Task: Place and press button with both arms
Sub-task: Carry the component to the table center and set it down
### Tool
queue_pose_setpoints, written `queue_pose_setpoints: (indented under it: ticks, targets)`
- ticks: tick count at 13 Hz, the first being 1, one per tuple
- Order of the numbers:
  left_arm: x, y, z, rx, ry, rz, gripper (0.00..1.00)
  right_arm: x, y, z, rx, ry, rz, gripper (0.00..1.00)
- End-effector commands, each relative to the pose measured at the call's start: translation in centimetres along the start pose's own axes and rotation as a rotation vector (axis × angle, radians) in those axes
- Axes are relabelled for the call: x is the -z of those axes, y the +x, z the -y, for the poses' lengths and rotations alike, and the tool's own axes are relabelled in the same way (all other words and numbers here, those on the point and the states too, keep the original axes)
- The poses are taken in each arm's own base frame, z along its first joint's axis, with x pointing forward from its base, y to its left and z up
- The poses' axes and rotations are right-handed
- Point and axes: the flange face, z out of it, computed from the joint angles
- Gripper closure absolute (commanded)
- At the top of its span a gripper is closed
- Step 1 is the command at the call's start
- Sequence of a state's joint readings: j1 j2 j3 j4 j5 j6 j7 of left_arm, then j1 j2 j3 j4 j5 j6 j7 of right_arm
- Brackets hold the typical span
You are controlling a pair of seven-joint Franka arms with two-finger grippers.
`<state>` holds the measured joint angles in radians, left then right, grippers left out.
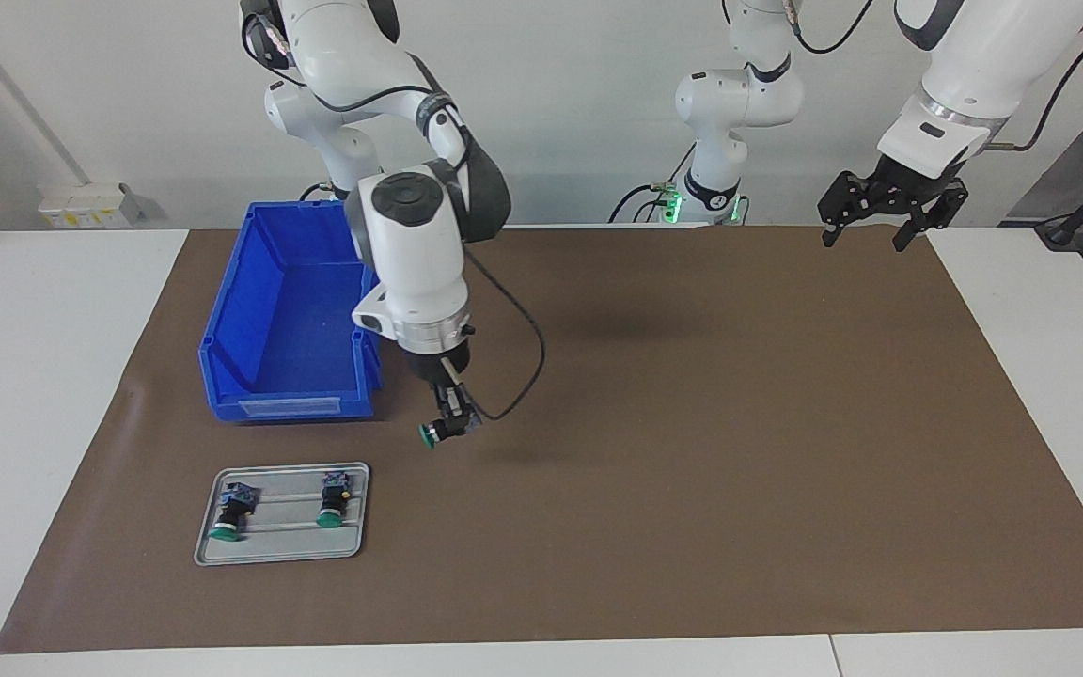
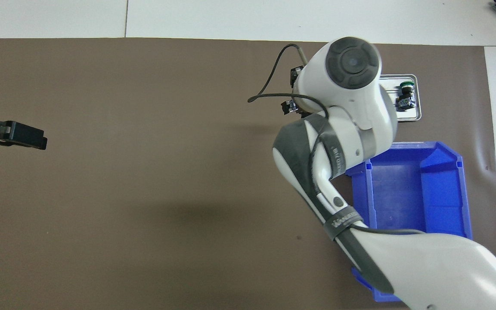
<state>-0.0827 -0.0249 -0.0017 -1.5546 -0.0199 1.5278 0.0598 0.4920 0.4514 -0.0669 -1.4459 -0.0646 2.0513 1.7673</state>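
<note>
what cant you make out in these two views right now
- Overhead view: the right arm covers the held button, the right gripper and most of the tray.
- Overhead view: the left gripper is cut off by the edge.
- Facing view: the tray's two buttons are too small for detail.

Glossy blue plastic bin (image 1: 288, 320), matt brown mat (image 1: 692, 423), metal tray (image 1: 283, 550).

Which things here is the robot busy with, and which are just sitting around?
Busy with:
- the button, held in the right tool above the brown mat
- the left tool, open, waiting over the mat's side

Just sitting:
- two spare buttons on the grey tray
- the blue bin, nearer the robots than the tray
</note>
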Motion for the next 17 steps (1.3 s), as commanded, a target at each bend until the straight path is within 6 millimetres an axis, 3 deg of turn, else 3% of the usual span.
queue_pose_setpoints:
  ticks: [1, 2, 5, 7, 9, 13, 14, 15, 17]
  targets:
    - [0.0, -0.8, 0.3, -0.004, -0.013, 0.006, 0.0, -1.1, -6.4, -3.3, -0.137, 0.005, -0.027, 1.0]
    - [0.0, -0.8, 0.3, -0.004, -0.013, 0.006, 0.0, -1.7, -8.8, -4.2, -0.149, -0.004, -0.042, 1.0]
    - [0.0, -0.8, 0.3, -0.004, -0.013, 0.006, 0.0, -7.2, -16.7, -6.9, -0.195, 0.015, -0.146, 1.0]
    - [0.0, -0.8, 0.3, -0.004, -0.013, 0.006, 0.0, -8.3, -17.9, -7.3, -0.254, 0.021, -0.141, 1.0]
    - [0.0, -0.8, 0.3, -0.004, -0.013, 0.006, 0.0, -9.4, -20.6, -8.9, -0.262, 0.013, -0.143, 1.0]
    - [0.0, -0.8, 0.3, -0.004, -0.013, 0.006, 0.0, -10.1, -21.0, -9.6, -0.318, 0.007, -0.149, 1.0]
    - [0.0, -0.9, 0.3, -0.004, -0.013, 0.008, 0.0, -10.3, -21.0, -9.7, -0.318, 0.007, -0.15, 0.62]
    - [0.1, -0.9, 0.3, -0.004, -0.012, 0.005, 0.0, -10.1, -20.7, -9.4, -0.317, 0.013, -0.146, 0.02]
    - [0.1, -0.9, 0.3, -0.004, -0.012, 0.005, 0.0, -9.7, -20.1, -8.6, -0.29, 0.037, -0.133, 0.0]
